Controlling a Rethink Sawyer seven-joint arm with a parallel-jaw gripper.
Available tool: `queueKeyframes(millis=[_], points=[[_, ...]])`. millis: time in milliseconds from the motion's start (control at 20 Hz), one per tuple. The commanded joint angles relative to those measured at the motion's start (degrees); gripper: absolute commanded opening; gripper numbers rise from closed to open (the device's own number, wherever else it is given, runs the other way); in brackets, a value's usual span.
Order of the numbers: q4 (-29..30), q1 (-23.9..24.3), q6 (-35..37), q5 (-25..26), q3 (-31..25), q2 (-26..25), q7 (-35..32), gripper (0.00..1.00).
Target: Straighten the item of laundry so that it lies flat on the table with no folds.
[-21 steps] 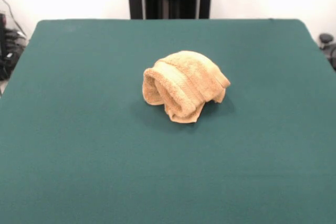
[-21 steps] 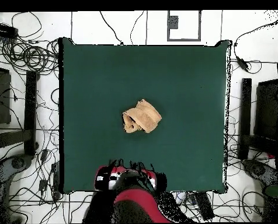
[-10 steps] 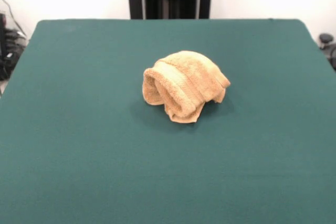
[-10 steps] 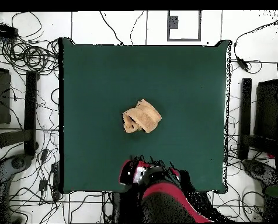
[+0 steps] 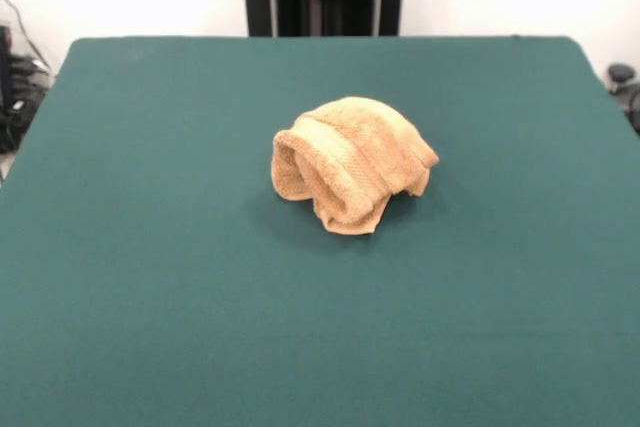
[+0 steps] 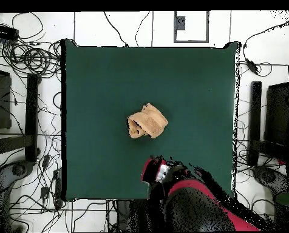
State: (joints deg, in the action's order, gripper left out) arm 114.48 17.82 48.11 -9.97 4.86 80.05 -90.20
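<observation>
Near the surface's middle: the towel (image 5: 350,162) is sitting in a bunched, rolled heap, well apart from every edge.
Surface (image 5: 150,297): dark teal cloth is carrying nothing but the towel.
Arm (image 6: 195,206): is hanging over the base-side edge, apart from the towel, probably staging an approach.
Fingers: cannot tell whether they are open or closed; the arm's bulk is hiding them.
Towel's look: golden-tan terry is curling over itself, one rolled end gaping like a tunnel, with a hem flap drooping onto the cloth.
Task state: flattening is not yet begun.
</observation>
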Motion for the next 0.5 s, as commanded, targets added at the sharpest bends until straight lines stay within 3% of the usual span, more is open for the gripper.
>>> queueKeyframes(millis=[50,500], points=[[9.28,2.3,-7.51,-1.89,-9.81,-7.11,15.98,1.0],[13.18,8.29,-16.6,-1.26,-17.56,-9.89,16.1,1.0]])
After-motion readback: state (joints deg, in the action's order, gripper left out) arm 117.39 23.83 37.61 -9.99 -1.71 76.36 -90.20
